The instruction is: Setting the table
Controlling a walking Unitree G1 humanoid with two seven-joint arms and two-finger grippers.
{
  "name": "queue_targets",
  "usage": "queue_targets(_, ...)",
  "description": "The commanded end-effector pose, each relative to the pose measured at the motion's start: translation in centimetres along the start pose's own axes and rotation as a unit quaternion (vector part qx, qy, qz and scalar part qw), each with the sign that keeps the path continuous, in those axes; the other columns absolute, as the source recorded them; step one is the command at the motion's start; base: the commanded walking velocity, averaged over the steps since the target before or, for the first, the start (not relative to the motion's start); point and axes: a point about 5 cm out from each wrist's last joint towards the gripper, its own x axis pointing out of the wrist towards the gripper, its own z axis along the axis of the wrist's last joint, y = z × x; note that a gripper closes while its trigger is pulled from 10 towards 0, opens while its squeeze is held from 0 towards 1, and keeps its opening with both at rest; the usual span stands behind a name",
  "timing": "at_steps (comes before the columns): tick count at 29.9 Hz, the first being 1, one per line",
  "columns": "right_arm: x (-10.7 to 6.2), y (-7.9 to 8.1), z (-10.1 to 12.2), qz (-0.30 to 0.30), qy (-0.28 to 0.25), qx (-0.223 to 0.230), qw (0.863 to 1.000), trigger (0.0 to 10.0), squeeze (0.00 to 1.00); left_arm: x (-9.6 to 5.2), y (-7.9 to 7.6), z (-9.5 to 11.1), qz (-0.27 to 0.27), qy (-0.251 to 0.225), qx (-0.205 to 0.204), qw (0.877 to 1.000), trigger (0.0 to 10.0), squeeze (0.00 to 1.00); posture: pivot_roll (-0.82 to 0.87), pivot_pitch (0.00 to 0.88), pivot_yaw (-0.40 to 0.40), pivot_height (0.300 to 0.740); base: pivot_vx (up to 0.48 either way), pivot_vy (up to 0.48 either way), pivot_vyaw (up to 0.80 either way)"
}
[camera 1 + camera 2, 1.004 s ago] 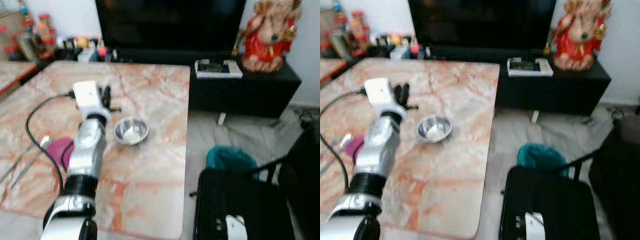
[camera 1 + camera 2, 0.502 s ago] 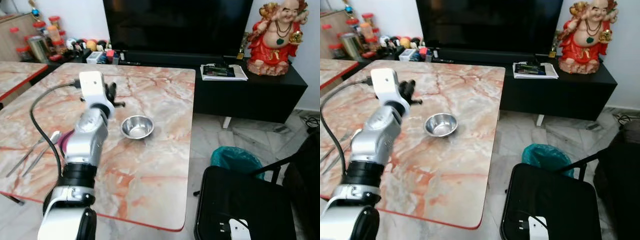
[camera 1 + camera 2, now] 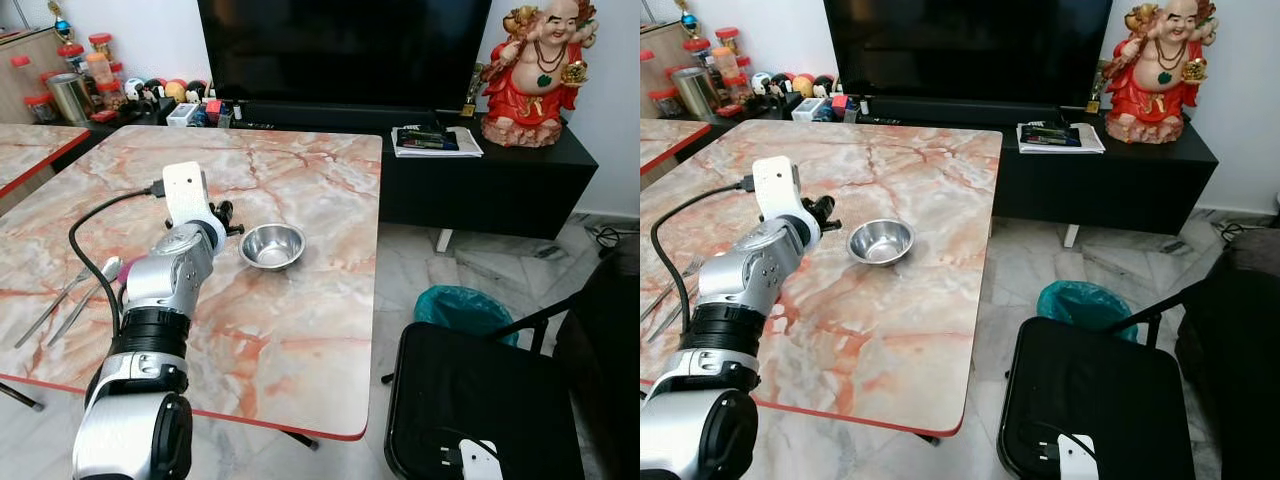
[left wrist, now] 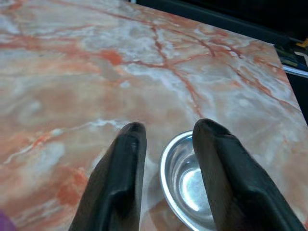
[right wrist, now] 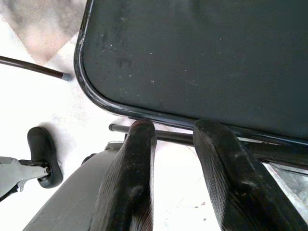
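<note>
Because the steel bowl [image 3: 272, 245] sits alone mid-counter [image 3: 300, 330], with fork and spoon [image 3: 95, 282] lying well apart near the far left edge beside a purple plate [image 3: 127, 290] mostly hidden by the arm: place setting judged incomplete, pieces yet to be gathered. Left tool [image 4: 166, 139] still well above table, short of bowl, fingers parted, grasping nothing, presumably heading for a rim pinch. Right tool [image 5: 171, 132] idle over black chair [image 5: 202, 57], fingers apart, empty.
</note>
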Motion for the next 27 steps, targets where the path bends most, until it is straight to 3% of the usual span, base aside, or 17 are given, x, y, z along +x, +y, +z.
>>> queue_targets(1,0.0,0.1,0.1,0.002,0.0,0.0,1.0,10.0,0.0,0.2,-0.2,0.3,-0.002,0.008,-0.014,1.0,10.0,1.0,-0.04,0.026,0.034,0.74,0.0,0.0,0.0)
queue_targets(3,0.0,0.1,0.0,0.003,0.001,0.0,1.0,10.0,0.0,0.3,-0.4,0.0,-0.006,0.014,-0.031,0.999,10.0,1.0,-0.04,0.03,0.035,0.74,0.0,0.0,0.0)
queue_targets(4,0.0,0.1,0.0,0.003,0.001,0.0,1.0,10.0,0.0,0.3,-0.5,-0.1,-0.009,0.016,-0.035,0.999,10.0,0.86,-0.04,0.03,0.035,0.74,0.0,0.0,0.0)
queue_targets(5,0.0,0.2,0.0,0.004,0.001,0.0,1.0,10.0,0.0,0.4,-0.7,-0.3,-0.016,0.019,-0.038,0.999,10.0,0.0,-0.04,0.03,0.036,0.74,0.0,0.0,0.0)
queue_targets(10,0.0,0.2,-0.1,0.004,0.003,0.0,1.0,10.0,0.0,0.5,-1.0,-1.2,-0.03,0.034,-0.024,0.999,10.0,0.0,-0.04,0.032,0.038,0.74,0.0,0.0,0.0)
queue_targets(15,0.0,0.2,-0.1,0.005,0.005,-0.001,1.0,10.0,0.0,1.0,-0.5,-2.2,-0.008,0.052,-0.016,0.999,10.0,0.0,-0.04,0.037,0.04,0.74,0.0,0.0,0.0)
queue_targets(27,-0.1,0.3,-0.5,0.007,0.008,0.0,1.0,10.0,0.0,1.9,-1.5,-2.2,-0.009,0.062,-0.048,0.997,10.0,0.0,-0.04,0.055,0.046,0.74,0.0,0.0,0.0)
